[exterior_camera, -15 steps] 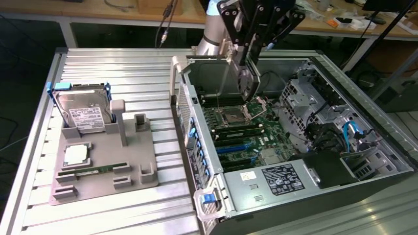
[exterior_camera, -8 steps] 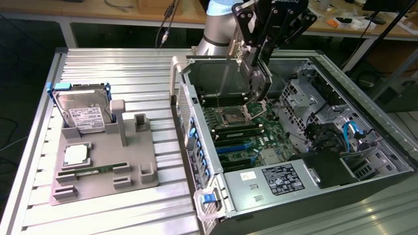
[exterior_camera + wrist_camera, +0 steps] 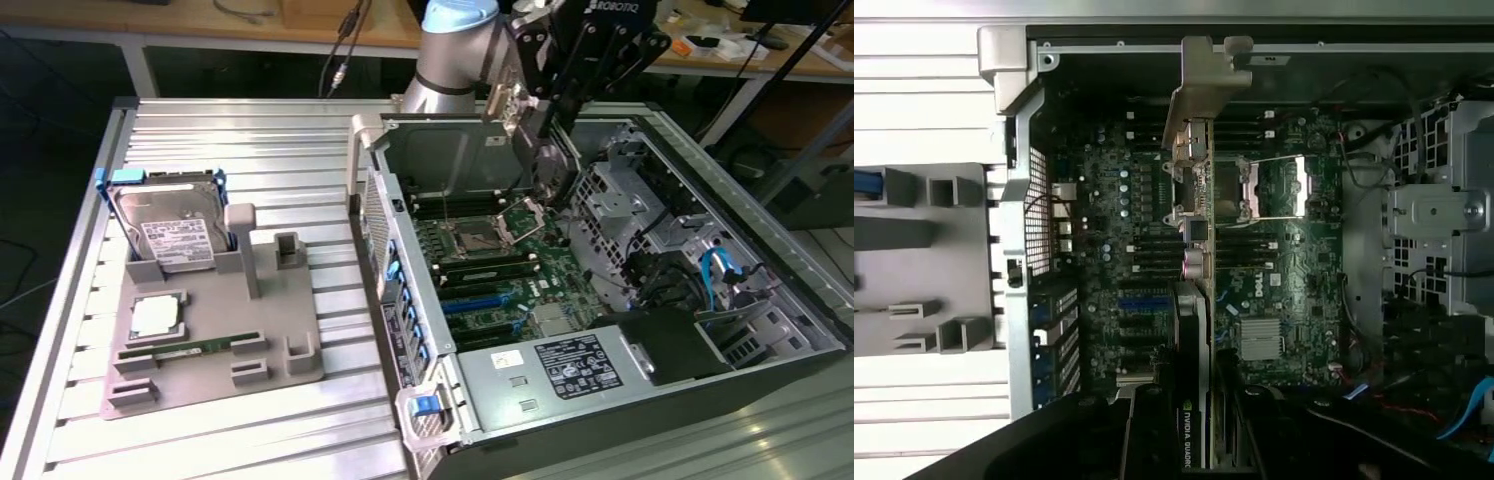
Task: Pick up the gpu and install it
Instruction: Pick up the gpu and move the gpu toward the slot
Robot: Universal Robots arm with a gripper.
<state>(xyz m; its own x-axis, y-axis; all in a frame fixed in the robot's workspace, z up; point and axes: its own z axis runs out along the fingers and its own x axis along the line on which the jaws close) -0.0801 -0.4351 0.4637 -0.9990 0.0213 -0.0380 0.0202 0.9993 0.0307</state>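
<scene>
Tool state: the gripper (image 3: 1196,428) is clamped on the gpu (image 3: 1195,300), with a finger on either flat face at the end away from the bracket. The card is thereby carried free of everything below it.

Attitude: the card is seen edge-on in the wrist view. It is therefore judged to be held on edge with the connector side down, as a slot would require. The silver bracket (image 3: 1206,85) is left outside the grip and is turned toward the case rim (image 3: 1104,45).

Position: in the exterior view the gpu is held high over the open computer case (image 3: 441,150), above the far part of the motherboard (image 3: 507,270) and apart from it. In the wrist view its line is laid across the open CPU socket (image 3: 1254,190) and the memory slots (image 3: 1149,245). The blue expansion slots (image 3: 474,300) lie nearer the power supply (image 3: 574,365). Pick-up is judged done; the card is not seated.

Surroundings: a grey fixture (image 3: 227,350) is set on the slatted table (image 3: 267,130), at the exterior view's left. A hard drive (image 3: 167,225) is stood upright in its holder and a green memory stick (image 3: 187,350) is laid in a groove, presumably so that each part sits at a known spot.
</scene>
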